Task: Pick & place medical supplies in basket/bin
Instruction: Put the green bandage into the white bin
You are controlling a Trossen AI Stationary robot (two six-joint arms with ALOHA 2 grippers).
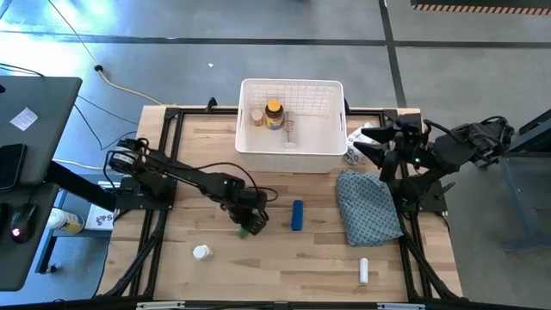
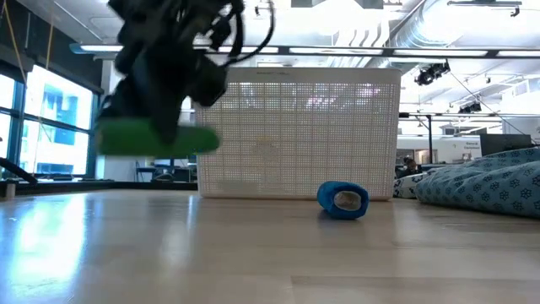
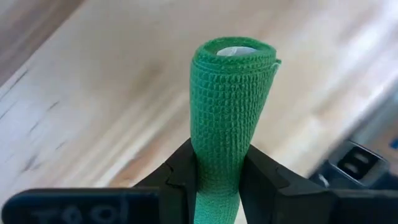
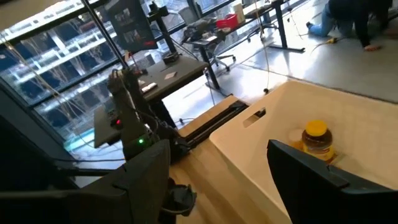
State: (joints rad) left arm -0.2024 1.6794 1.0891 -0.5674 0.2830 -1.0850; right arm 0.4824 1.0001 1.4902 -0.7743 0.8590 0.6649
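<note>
**Green roll lifted, basket is the next stop**

From above, the left gripper [image 1: 250, 226] is in front of the basket [image 1: 291, 157], a little toward its left corner, and it holds the green roll [image 1: 245, 231]. I judge the step is the carry: the roll is picked, not yet placed. The next move calls for a lift above the rim, then travel over the basket before letting go. The blue roll [image 1: 297, 215] lies just beside the gripper, in front of the basket. Inside the basket stand 1 amber bottle with yellow cap [image 1: 274, 114] and 1 white bottle [image 1: 257, 116]; something pale lies beside them, I cannot tell what. The right gripper [image 1: 372, 145] waits at the basket's right side, above the patterned cloth [image 1: 368, 205].

From table height, the green roll [image 2: 156, 139] hangs level, clear of the wood, mostly to the left of the basket's lattice wall [image 2: 304, 135].

The left wrist camera shows both fingers [image 3: 180, 177] clamped on the green roll [image 3: 227, 118].

The right wrist camera shows its fingers [image 4: 311, 168] apart, holding nothing, well away from the amber bottle [image 4: 316, 142].
</note>
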